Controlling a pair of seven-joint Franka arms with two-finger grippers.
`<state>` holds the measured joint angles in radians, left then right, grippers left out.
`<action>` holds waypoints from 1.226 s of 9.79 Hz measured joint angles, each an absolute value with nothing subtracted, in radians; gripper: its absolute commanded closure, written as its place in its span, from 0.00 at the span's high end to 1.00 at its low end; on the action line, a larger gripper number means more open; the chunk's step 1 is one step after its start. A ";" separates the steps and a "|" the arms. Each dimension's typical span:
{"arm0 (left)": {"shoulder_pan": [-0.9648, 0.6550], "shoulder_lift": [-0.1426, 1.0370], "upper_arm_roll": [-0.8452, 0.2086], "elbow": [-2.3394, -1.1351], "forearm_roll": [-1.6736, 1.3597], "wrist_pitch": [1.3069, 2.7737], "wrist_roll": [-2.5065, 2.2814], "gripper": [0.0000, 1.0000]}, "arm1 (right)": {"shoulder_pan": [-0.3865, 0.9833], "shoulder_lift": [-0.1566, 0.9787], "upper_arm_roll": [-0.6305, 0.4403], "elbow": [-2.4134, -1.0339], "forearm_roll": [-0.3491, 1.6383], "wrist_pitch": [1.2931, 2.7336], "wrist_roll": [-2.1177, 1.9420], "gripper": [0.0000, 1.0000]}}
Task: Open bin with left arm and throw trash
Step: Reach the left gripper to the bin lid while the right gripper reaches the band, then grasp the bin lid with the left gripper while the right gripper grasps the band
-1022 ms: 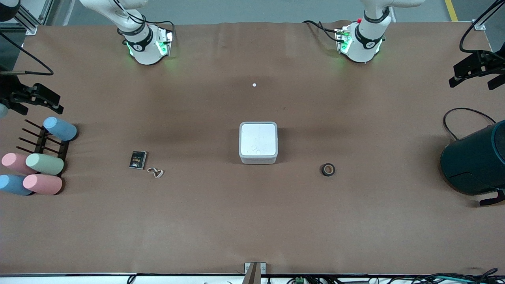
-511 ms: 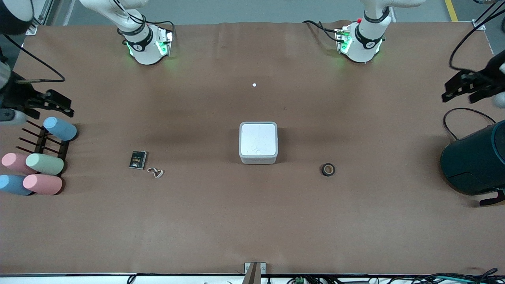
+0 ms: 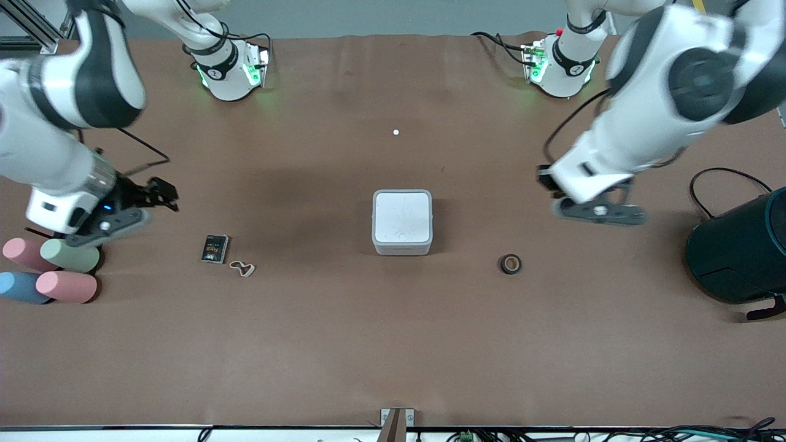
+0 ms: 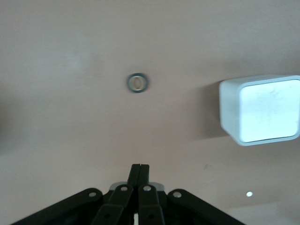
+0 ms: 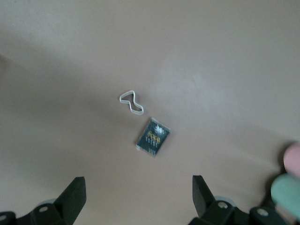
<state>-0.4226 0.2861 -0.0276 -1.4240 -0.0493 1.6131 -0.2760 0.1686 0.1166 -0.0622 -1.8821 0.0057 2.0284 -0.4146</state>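
The white bin point(image 3: 402, 222) sits mid-table with its lid down; it also shows in the left wrist view point(image 4: 262, 110). The dark tape roll point(image 3: 511, 264) lies beside it toward the left arm's end, also seen in the left wrist view point(image 4: 137, 83). The black packet point(image 3: 215, 248) and the white rubber band point(image 3: 242, 267) lie toward the right arm's end, both in the right wrist view: packet point(image 5: 153, 136), band point(image 5: 131, 102). My left gripper point(image 3: 546, 181) is shut and empty point(image 4: 139, 168), up over bare table between bin and teal cylinder. My right gripper point(image 3: 164, 195) is open and empty point(image 5: 137, 197), above table near the packet.
A big dark teal cylinder point(image 3: 740, 252) lies at the left arm's end. Pastel cylinders point(image 3: 55, 270) lie at the right arm's end, partly under the right arm. A tiny white dot point(image 3: 396, 132) lies between the bases.
Both arms have swung in from the table's ends toward the middle. The right arm now covers the rack and blue cylinder. Bin and trash have not moved.
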 measured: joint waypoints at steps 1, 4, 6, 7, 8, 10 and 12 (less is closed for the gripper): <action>-0.478 0.321 -0.030 -1.424 -0.057 1.650 -0.328 0.00 | 0.187 0.135 -0.061 -1.940 0.011 2.127 -0.461 1.00; -0.579 0.397 -0.032 -1.424 -0.099 1.761 -0.464 0.00 | 0.207 0.226 -0.060 -1.984 0.018 2.229 -0.622 0.99; -0.638 0.462 -0.032 -1.425 -0.099 1.846 -0.502 0.00 | 0.208 0.337 -0.059 -1.986 0.019 2.307 -0.680 0.96; -0.659 0.496 -0.031 -1.425 -0.098 1.909 -0.503 0.00 | 0.209 0.385 -0.059 -1.985 0.027 2.347 -0.702 0.93; -0.675 0.530 -0.031 -1.425 -0.096 1.967 -0.503 0.00 | 0.209 0.422 -0.059 -1.983 0.046 2.370 -0.724 0.90; -0.680 0.589 -0.031 -1.419 -0.095 2.031 -0.503 0.00 | 0.208 0.464 -0.060 -1.970 0.102 2.379 -0.776 0.81; -0.682 0.639 -0.030 -1.411 -0.092 2.076 -0.499 0.00 | 0.208 0.495 -0.060 -1.946 0.134 2.381 -0.795 0.73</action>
